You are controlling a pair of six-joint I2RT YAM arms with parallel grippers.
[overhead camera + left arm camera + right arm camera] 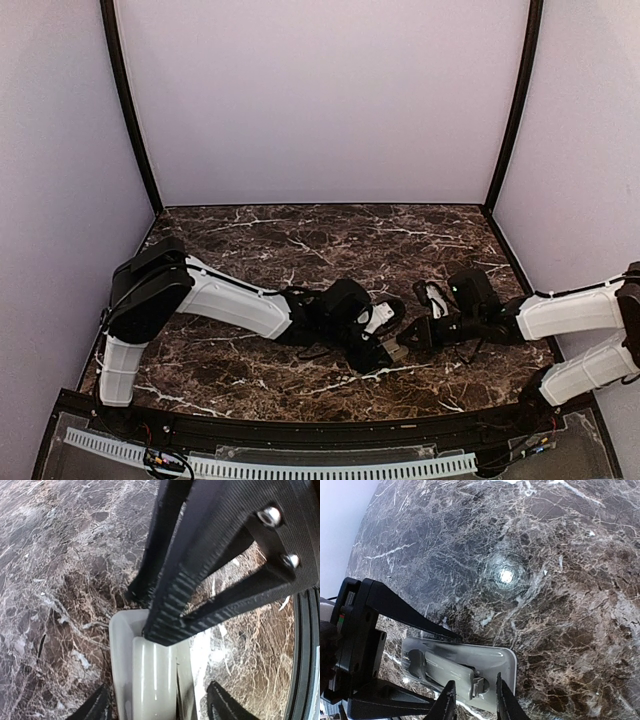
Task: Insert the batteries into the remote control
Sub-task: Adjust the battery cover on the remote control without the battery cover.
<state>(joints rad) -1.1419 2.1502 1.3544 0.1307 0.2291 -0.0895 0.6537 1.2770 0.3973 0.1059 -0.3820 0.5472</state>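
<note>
Inspection finds the remote control (445,662) lying flat on the dark marbled counter (545,555), toward the near middle, in the narrow space where the two arms meet. It is a pale grey-white bar with its underside up. A moulded recess and a small latch are visible at the end nearer the right wrist camera. What lies within the recess cannot be made out. The left arm (230,300) reaches in from the left, and the left tool (159,707) is spread, straddling the remote across its width. One fingertip (97,707) sits just beside the remote's edge. A strip of counter shows between the opposite fingertip and the other edge, so no firm clamp is evident. The right arm (570,312) reaches in from the right. The right tool (475,700) is narrowly parted, its two tips standing either side of the latch and clear of it. In the left wrist view, one ribbed finger (170,610) of the right tool comes down onto the remote's upper surface and appears to touch it. The two tools stand nose to nose over the remote.
</note>
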